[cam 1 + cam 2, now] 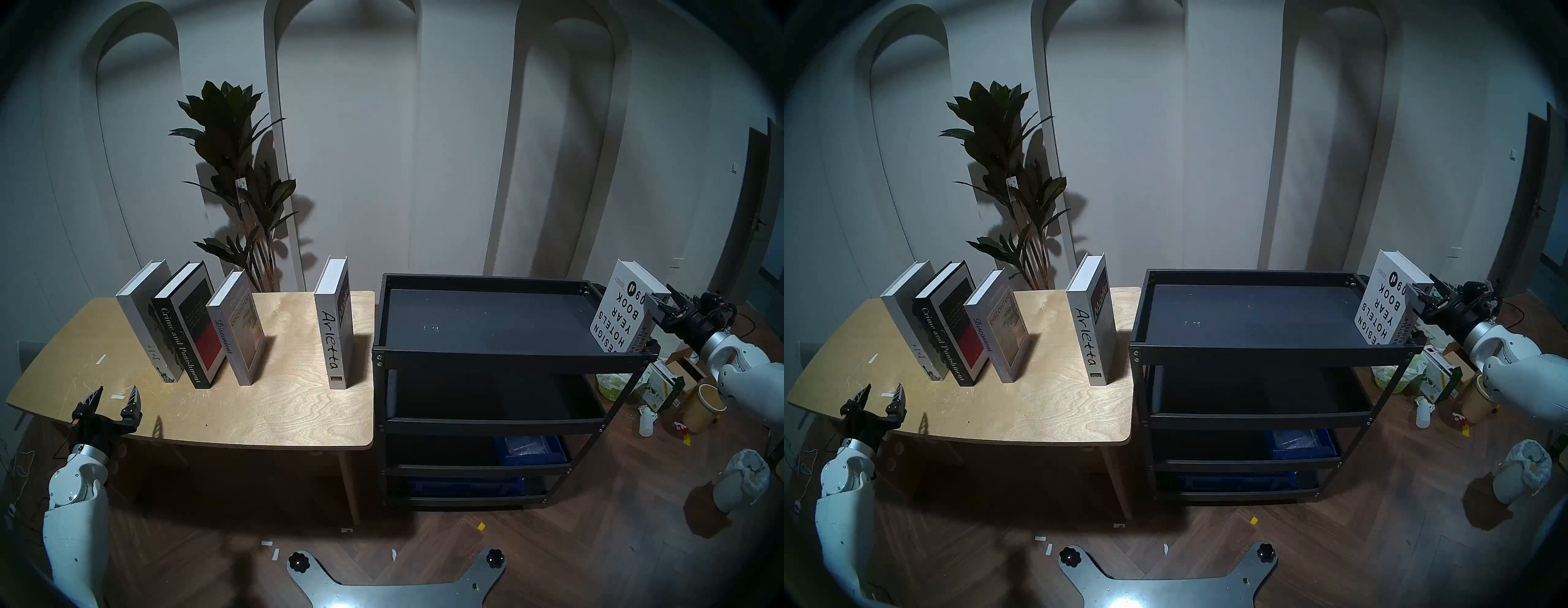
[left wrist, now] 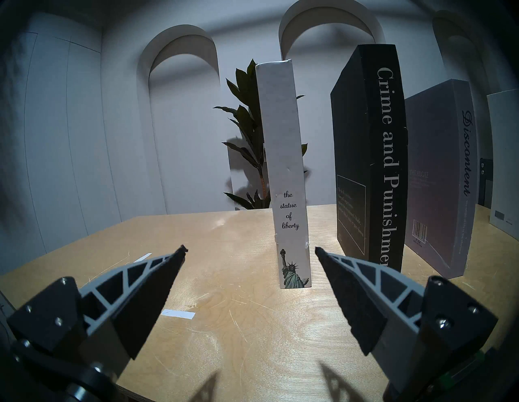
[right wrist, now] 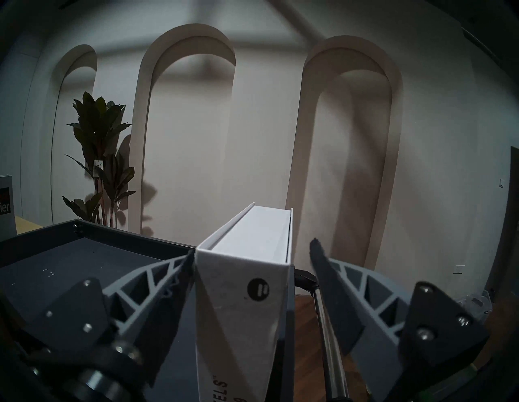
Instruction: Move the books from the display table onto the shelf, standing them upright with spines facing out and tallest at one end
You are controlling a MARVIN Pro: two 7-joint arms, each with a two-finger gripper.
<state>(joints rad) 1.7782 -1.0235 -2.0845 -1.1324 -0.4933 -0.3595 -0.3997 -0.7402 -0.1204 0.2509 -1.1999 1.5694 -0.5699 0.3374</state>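
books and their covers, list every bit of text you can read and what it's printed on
"the statue of liberty": pale grey book, spine.
"Crime and Punishment": black-and-red book, spine.
"Discontent": grey book, spine; "DISCONTENT" on its front, "THE ALGAE" on its back.
"Arietta": white book, spine.
"DESIGN HOTELS YEAR BOOK 09": white book on the black trolley, cover.
Barcode digits, blurbs and cover small print: too small to read.
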